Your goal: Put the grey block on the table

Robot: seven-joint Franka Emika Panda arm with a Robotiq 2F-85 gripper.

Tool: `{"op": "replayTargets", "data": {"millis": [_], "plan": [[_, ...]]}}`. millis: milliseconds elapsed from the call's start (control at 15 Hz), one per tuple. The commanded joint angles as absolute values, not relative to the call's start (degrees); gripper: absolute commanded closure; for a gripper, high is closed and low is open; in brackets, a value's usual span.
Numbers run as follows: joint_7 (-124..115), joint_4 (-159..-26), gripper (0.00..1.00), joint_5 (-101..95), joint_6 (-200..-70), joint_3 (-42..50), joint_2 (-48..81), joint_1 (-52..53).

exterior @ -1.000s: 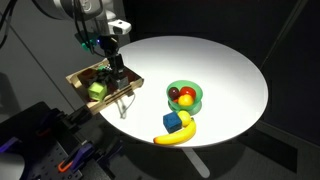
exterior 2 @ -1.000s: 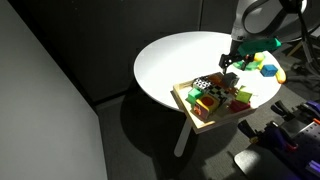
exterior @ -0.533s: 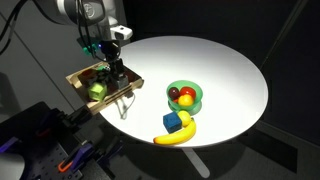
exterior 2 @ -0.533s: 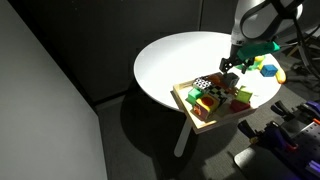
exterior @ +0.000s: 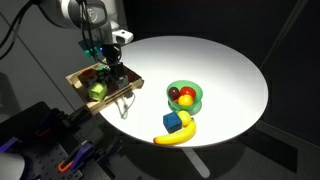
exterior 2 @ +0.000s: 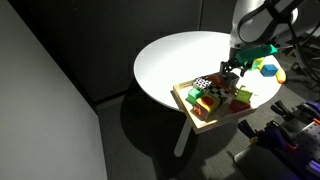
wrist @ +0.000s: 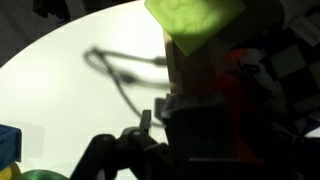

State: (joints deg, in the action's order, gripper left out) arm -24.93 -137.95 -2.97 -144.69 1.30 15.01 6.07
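Lowered a touch, the fingers [exterior: 114,69] now sit down in the wooden tray [exterior: 78,79] right at the grey block [wrist: 195,70] (apart or clamped, I cannot tell); it probably still needs lifting onto the tabletop [exterior: 225,70]

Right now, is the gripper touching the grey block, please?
Cannot tell: in an exterior view the gripper hangs low in the tray, its tips lost among toys.

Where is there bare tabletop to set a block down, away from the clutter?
The widest free patch is the far side of the table, beyond the green bowl. A narrower strip lies between the wooden tray and the bowl. Crowded: the near edge by the blue cube and banana, and the tray under the gripper.
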Motion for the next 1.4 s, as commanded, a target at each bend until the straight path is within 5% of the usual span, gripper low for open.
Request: {"op": "replayTargets", "data": {"millis": [0,133,333,1333], "plan": [[-27.3,-136.7,0.42,-5.0,-144.5,2.4,15.7,7.3],[-27.7,-136.9,0.58,-4.7,-144.1,2.4,14.9,7.7],[-27.7,-137.4,0.65,-3.2,-143.1,1.7,12.7,7.8],[-31.7,-143.1,0.67,-3.8,-137.8,2.9,-0.1,2.2]]}}
